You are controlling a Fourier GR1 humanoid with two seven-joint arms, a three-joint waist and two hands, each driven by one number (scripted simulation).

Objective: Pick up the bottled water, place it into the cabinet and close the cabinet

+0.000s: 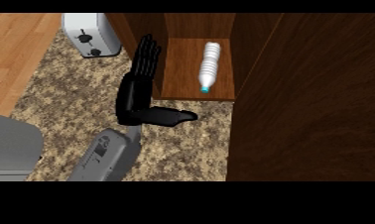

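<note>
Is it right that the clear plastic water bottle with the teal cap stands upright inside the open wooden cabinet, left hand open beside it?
Not quite. In the head view the clear plastic water bottle lies on its side in the open wooden cabinet, teal cap toward the front. The left hand is open beside it.

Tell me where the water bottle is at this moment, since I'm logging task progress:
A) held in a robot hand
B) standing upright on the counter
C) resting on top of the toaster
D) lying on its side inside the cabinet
D: the water bottle lies on its side on the cabinet floor, cap toward the front edge, while the left robot hand is open beside the opening and holds nothing.
</note>
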